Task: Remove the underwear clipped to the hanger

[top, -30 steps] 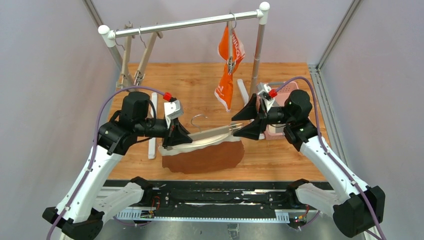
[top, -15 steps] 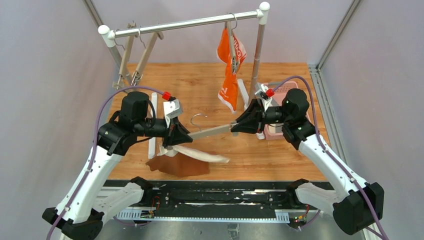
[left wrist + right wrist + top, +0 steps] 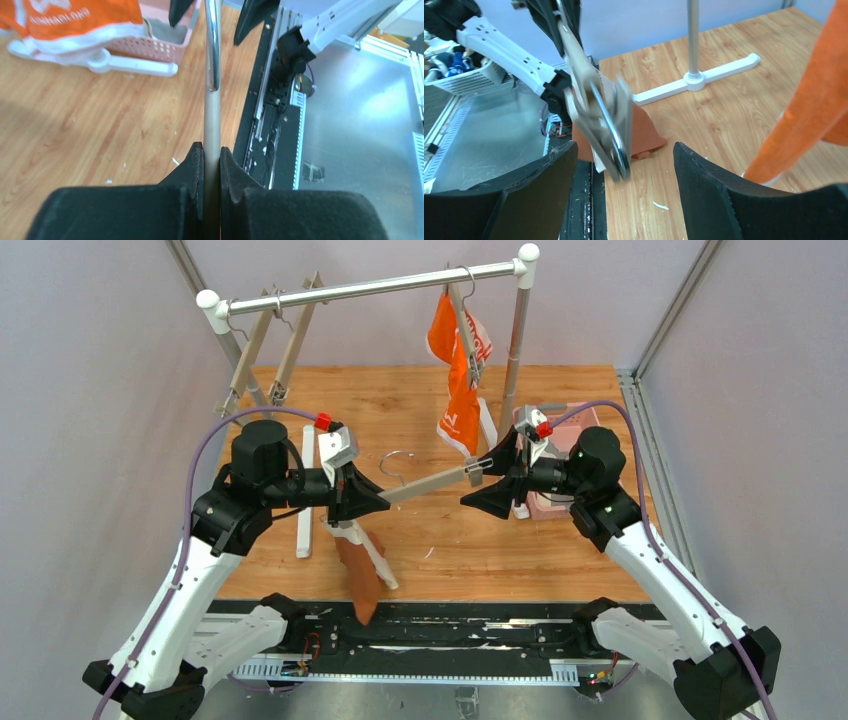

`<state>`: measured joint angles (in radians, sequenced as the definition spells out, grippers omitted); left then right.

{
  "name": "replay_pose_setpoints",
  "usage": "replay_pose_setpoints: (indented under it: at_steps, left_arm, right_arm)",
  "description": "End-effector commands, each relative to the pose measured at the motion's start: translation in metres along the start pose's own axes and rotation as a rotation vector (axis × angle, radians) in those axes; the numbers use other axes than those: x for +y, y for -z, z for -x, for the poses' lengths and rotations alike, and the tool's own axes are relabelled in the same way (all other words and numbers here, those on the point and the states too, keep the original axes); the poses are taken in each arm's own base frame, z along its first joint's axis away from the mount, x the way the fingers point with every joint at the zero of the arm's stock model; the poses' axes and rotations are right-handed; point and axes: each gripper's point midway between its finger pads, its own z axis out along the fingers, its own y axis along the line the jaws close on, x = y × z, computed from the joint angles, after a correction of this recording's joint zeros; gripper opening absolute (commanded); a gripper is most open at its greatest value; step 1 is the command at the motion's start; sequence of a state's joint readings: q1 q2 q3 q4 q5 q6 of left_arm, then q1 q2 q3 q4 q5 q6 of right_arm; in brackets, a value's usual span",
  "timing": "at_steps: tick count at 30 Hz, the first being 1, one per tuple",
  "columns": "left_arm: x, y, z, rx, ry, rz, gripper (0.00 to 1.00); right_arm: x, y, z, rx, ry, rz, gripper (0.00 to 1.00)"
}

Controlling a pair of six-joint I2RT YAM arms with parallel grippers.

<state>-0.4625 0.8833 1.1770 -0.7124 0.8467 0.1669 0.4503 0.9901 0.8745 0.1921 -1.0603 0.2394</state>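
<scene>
My left gripper (image 3: 368, 502) is shut on the bar of a wooden hanger (image 3: 425, 483) and holds it above the table; the wrist view shows the jaws (image 3: 212, 148) clamped on the bar. The rust-brown briefs (image 3: 360, 575) hang by one end from the hanger's left clip, down over the table's near edge. My right gripper (image 3: 490, 480) is open at the hanger's right clip (image 3: 609, 125), which is empty and stands between the fingers without touching them. The orange briefs (image 3: 455, 370) hang clipped on the rack. The grey briefs lie in the pink basket.
A clothes rack (image 3: 370, 287) stands at the back with two empty hangers (image 3: 262, 350) on its left. A pink basket (image 3: 562, 475) sits behind my right gripper. The rack's white foot (image 3: 704, 80) lies on the wooden table (image 3: 560, 550).
The brown briefs came off the right clip and swung down; they now hang from the left clip only. My right gripper has opened and backed off a little. The left arm raised the hanger.
</scene>
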Motion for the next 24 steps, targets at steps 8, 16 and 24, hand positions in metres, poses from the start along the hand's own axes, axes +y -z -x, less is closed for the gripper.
replay_pose_setpoints:
  at_steps: [8, 16, 24]
  left_arm:
    - [-0.006, -0.003, 0.059, -0.325, -0.033, -0.027, 0.0]
    - [0.004, -0.015, 0.061, -0.384, -0.003, -0.024, 0.0]
    - [0.005, -0.018, 0.072, -0.514, 0.022, -0.018, 0.0]
  right_arm:
    - [0.003, -0.013, 0.023, -0.213, -0.001, -0.114, 0.62]
    - [0.01, -0.025, 0.067, -0.435, 0.034, -0.074, 0.62]
    - [0.009, -0.025, 0.095, -0.641, 0.049, -0.008, 0.62]
